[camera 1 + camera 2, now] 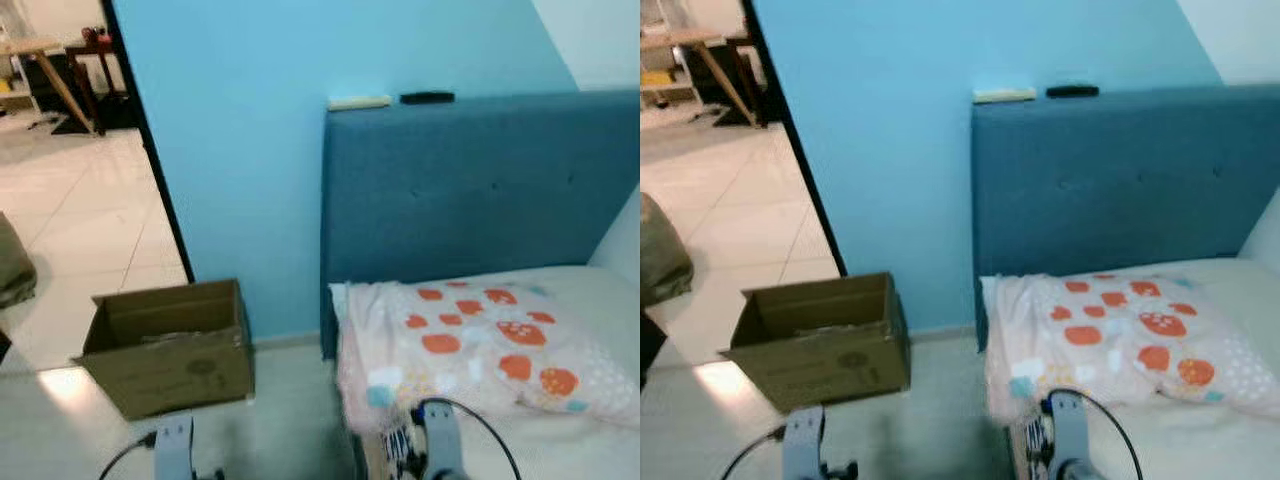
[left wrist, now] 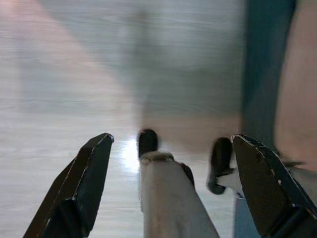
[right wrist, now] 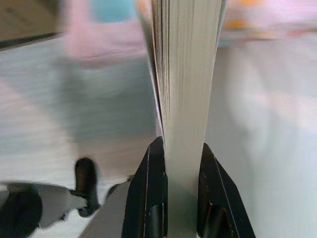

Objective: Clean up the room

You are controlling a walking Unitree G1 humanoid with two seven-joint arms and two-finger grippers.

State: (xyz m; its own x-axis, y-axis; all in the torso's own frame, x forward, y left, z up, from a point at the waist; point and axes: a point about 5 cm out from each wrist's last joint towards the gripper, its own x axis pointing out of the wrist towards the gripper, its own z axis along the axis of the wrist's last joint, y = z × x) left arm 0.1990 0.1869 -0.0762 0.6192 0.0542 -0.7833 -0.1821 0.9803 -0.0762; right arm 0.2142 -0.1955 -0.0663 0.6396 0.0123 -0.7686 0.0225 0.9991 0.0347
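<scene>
Gripping a book (image 3: 185, 74) edge-on, the right gripper (image 3: 181, 171) has both black fingers pressed against its covers, page edges fanning out away from the wrist. In the head views the right arm sits low at the near edge, by the near left corner of the bed (image 1: 590, 440), with a bit of the book's printed cover (image 1: 397, 440) showing beside it. Left gripper (image 2: 173, 163) hangs over the pale floor (image 2: 74, 74), jaws spread wide with nothing between them. Cardboard box (image 1: 170, 345) stands open on the floor to the left, near the blue wall (image 1: 250, 150) and a doorway. Blue headboard (image 1: 480, 190) rises at the far end of the bed; a pale flat item (image 1: 358, 102) and a dark one (image 1: 427, 97) lie on its top edge. Pillow (image 1: 480, 345) with orange spots rests on the mattress just before the headboard. Blurry wrist views.
</scene>
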